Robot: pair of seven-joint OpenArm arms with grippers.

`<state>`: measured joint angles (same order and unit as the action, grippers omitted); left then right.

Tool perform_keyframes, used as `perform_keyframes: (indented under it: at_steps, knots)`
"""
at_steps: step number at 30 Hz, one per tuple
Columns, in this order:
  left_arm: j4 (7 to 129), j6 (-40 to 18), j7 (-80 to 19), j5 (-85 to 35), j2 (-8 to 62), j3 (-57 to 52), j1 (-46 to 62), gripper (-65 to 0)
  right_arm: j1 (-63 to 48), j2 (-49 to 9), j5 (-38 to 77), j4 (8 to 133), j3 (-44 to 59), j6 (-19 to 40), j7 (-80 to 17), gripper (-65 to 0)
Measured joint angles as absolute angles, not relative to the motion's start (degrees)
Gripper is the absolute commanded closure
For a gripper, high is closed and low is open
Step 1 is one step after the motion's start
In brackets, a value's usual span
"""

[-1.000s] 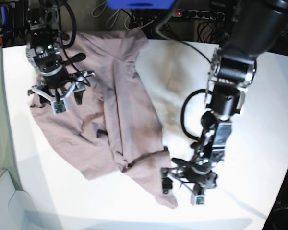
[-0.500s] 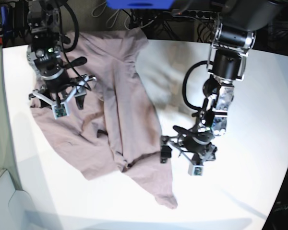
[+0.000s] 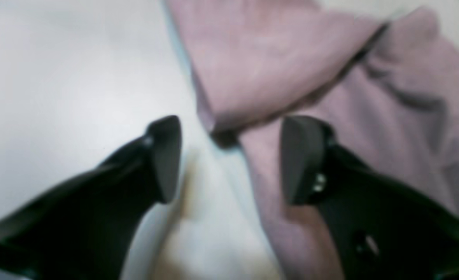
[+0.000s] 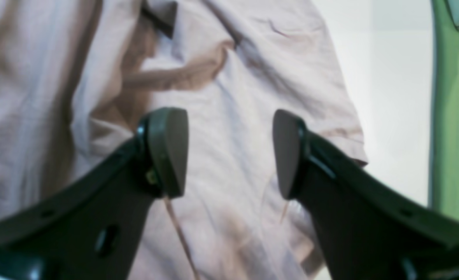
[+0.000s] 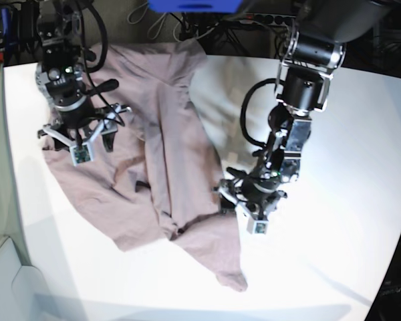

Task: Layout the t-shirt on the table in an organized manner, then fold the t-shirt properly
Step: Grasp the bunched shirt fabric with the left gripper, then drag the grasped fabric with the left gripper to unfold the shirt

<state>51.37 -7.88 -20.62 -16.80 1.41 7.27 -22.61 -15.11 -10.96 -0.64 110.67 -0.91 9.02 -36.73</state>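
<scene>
The left end effector [image 5: 252, 208] has pulled back from the t-shirt's bottom corner near the counter's front edge and come up to the fold along the shirt's right side, its jaws drawn in from wide to part-open, astride that edge but gripping nothing yet. The right end effector [image 5: 80, 137] hangs open over the sleeve end near the counter's [image 5: 347, 174] left edge, holding nothing. The t-shirt [image 5: 167, 147] lies crumpled from the back edge toward the front, so laying it out looks barely begun.
</scene>
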Motion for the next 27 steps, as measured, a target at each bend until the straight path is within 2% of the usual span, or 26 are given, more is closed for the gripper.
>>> perform_keyframes:
  at_steps: [3,6,19,25,27]
  knots:
    - [50.22,-7.97,-19.99,-16.80,0.60,7.27,-23.11,-19.5,-15.29,-10.90,-0.60,110.69,-0.99,9.02,-36.62,-34.4]
    - [50.13,-7.73,-17.06,-16.86,0.60,7.29,-23.57,-13.0,-15.25,-10.96,-0.62,110.67,-0.95,9.02,-36.67,-34.4]
    - [50.13,-7.73,-16.64,-16.93,0.47,7.18,-23.55,-12.0,-15.31,-10.96,-0.62,110.67,-0.95,9.02,-36.67,-34.4]
    - [45.25,-7.51,-15.18,-17.02,-0.21,6.98,-27.77,0.0,-15.44,-10.96,-0.64,110.67,-0.93,9.02,-36.64,-34.4]
    - [39.55,-7.33,-10.63,-16.97,-1.58,6.85,-30.79,-0.5,-15.59,-10.90,-0.62,110.67,-0.93,9.04,-36.69,-34.4]
